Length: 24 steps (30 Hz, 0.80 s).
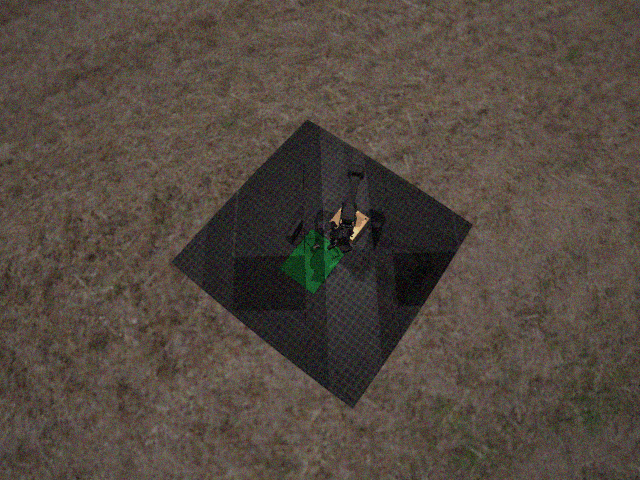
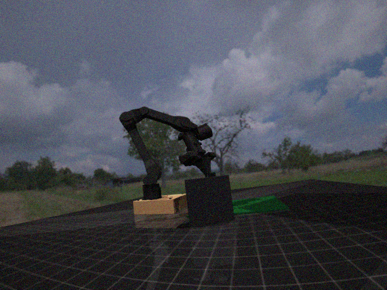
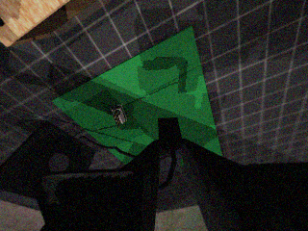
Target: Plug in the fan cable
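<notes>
My gripper (image 3: 169, 144) (image 2: 208, 175) is shut on the black plug (image 3: 169, 126), which sticks out beyond the fingertips in the wrist view. The plug is held above the green board (image 1: 299, 260) (image 2: 262, 204) (image 3: 122, 79), with the board visible behind it. A black cable (image 3: 172, 168) hangs below the plug, and a dark cable stretch (image 3: 103, 144) runs across the board's lower left. A small pale header-like part (image 3: 118, 115) (image 1: 315, 246) sits on the board, left of the plug in the wrist view. Its pins are too blurred to count. The plug is apart from it.
A dark block (image 2: 208, 199) stands before the board in the exterior view. A dark square body with a grey disc (image 3: 59, 162) is at the wrist view's lower left. The arm stands on a wooden base (image 1: 360, 222) (image 2: 154, 206) (image 3: 29, 16) on a dark gridded surface (image 1: 351, 330).
</notes>
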Each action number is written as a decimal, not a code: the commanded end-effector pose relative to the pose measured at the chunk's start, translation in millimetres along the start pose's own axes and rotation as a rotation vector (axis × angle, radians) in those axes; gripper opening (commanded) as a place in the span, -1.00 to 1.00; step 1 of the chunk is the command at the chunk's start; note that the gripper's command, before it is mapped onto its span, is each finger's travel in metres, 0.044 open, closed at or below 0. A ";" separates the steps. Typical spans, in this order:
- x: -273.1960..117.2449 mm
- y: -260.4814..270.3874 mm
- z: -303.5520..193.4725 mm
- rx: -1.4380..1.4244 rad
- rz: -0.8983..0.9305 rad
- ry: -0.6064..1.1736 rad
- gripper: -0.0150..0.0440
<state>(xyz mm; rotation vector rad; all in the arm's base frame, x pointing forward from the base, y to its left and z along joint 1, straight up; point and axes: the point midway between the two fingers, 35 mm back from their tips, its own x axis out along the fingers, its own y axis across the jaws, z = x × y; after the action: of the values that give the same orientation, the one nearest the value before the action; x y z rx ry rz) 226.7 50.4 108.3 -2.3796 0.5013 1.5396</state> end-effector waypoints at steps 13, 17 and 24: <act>-0.5 -12.6 -30.5 0.502 0.049 -0.081 -0.49; 0.9 -15.2 -38.5 0.633 0.067 -0.099 -0.49; 4.4 -19.0 -52.5 0.864 0.105 -0.127 -0.49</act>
<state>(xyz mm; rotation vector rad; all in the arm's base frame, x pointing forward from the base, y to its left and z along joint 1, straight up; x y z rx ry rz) 272.6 46.8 125.1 -1.6975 0.9667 1.1999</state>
